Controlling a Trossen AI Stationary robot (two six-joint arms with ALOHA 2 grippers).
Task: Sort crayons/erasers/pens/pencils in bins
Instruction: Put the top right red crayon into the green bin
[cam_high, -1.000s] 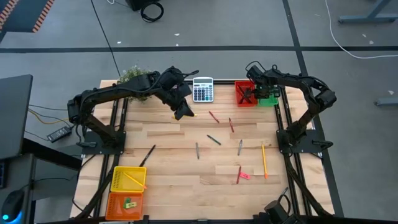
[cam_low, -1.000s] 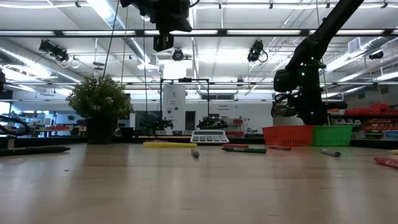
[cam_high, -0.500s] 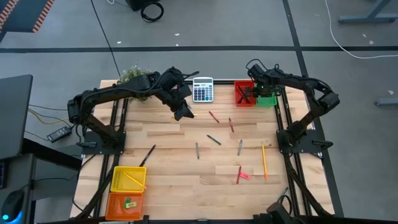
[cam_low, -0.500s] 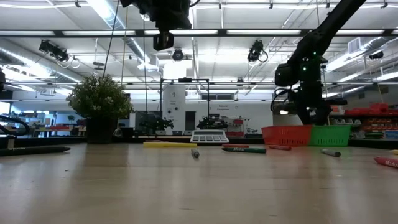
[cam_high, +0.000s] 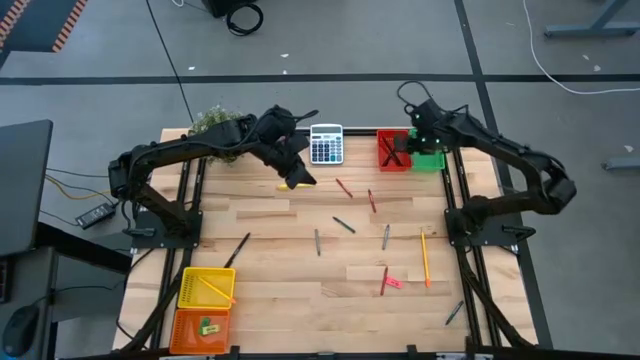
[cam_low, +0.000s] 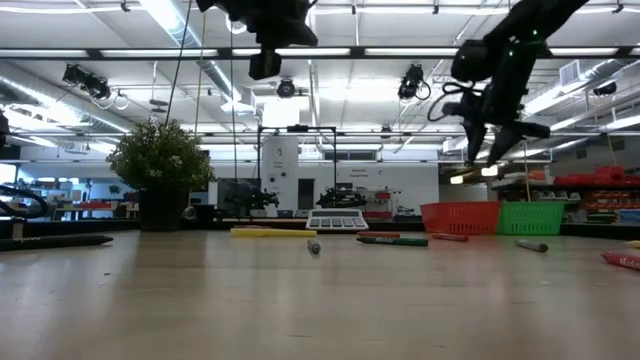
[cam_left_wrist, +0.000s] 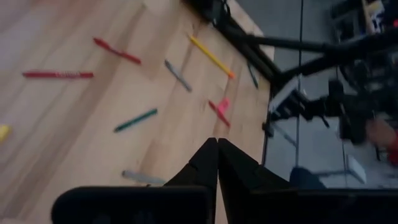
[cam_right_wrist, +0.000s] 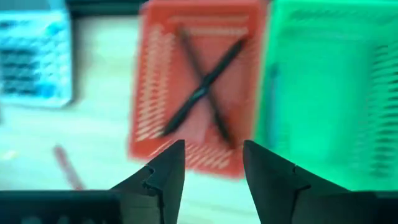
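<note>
Near edge: yellow bin (cam_high: 206, 287) holds pencil, orange bin (cam_high: 203, 327) holds green eraser; unchanged. Mid-table: crayons, pens, pencil (cam_high: 424, 258), pink eraser (cam_high: 393, 283) where they were. Left gripper (cam_high: 296, 179) clenched, empty, barely shifted. Far: right gripper (cam_right_wrist: 210, 163) risen from green bin, fingers now spread, released; two pens (cam_right_wrist: 205, 87) crossed in red bin alongside.

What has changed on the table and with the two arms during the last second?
The right end effector rose from the green bin and opened; two dark pens lie crossed in the red bin. The left end effector stayed shut above the table. The loose items did not move.
</note>
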